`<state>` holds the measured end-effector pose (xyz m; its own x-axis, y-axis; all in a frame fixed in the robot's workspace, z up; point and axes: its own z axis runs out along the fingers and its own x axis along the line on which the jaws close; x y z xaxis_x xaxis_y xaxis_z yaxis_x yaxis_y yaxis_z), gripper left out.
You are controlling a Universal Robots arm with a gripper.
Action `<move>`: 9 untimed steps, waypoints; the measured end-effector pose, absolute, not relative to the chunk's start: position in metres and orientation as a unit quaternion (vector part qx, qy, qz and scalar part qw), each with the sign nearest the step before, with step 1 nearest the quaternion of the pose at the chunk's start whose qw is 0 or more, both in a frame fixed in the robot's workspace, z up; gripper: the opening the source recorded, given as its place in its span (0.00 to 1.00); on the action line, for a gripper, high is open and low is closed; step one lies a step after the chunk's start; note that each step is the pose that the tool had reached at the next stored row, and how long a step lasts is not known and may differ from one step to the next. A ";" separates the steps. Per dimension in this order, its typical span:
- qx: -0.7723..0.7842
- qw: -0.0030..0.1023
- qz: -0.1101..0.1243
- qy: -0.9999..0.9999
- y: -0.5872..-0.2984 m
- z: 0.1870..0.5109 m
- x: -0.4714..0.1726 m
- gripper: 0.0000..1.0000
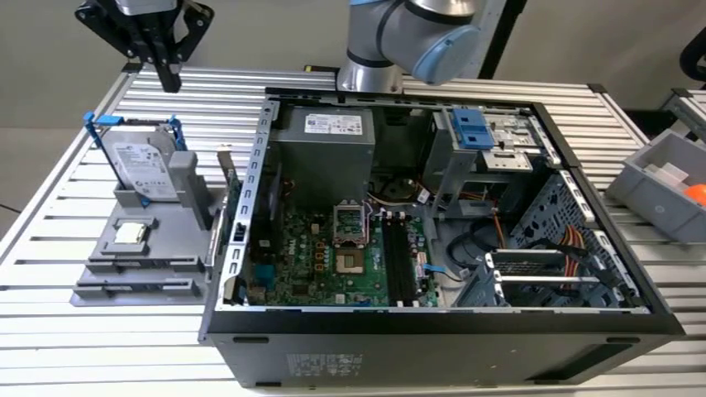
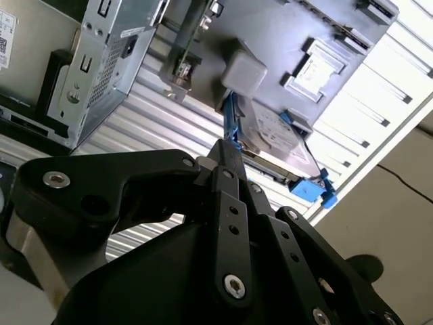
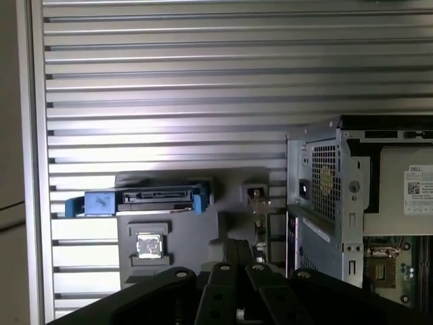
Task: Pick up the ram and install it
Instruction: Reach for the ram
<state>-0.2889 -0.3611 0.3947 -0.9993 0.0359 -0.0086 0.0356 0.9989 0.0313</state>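
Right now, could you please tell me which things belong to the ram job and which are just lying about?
Job: gripper, shut and empty; black memory slots in the open case; the ram itself I cannot pick out for certain.
Lying about: hard drive in its blue bracket; small silver chip; grey bin.

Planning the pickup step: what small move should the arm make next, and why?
Probably bring the pincer down toward the gray rack: it hangs shut and empty, clear of the hard drive standing there, touching nothing.
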 end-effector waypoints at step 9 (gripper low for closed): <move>0.016 0.005 0.016 1.000 -0.355 0.395 -0.305 0.00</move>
<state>-0.3047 -0.3554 0.3946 -0.9994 0.0322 -0.0086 0.0319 0.9990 0.0313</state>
